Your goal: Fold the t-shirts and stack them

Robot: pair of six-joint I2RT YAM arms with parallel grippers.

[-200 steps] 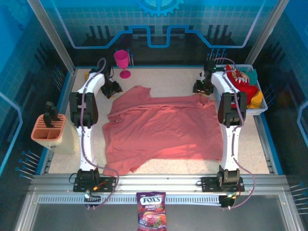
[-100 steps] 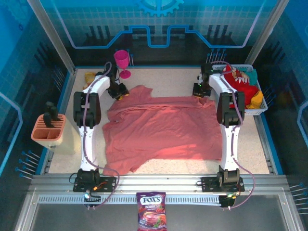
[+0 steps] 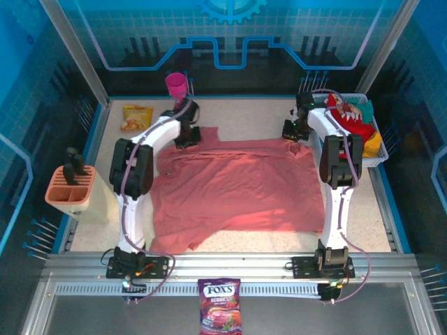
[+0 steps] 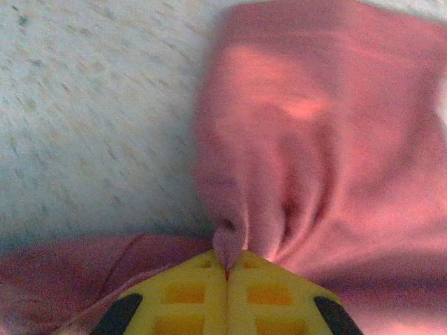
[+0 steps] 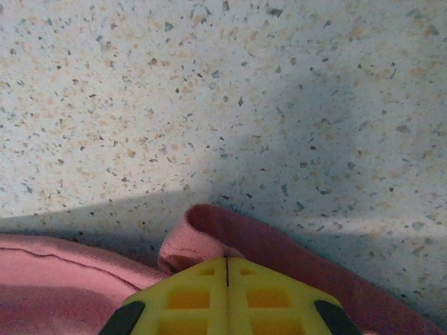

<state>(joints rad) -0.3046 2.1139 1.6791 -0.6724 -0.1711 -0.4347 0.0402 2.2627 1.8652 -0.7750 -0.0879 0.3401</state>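
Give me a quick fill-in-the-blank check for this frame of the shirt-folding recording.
1. The salmon-pink t-shirt lies spread on the ____.
2. The left gripper and right gripper each have their jaws ____ on one of its far corners.
3. The red t-shirt lies in the basket on the robot's ____ side.
Missing words: table; shut; right.

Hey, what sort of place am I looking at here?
Probably a robot lab or demo booth: robot arms bolted to a metal rail, blue patterned panels walling a speckled table, and a salmon-pink t-shirt spread out as practice material.
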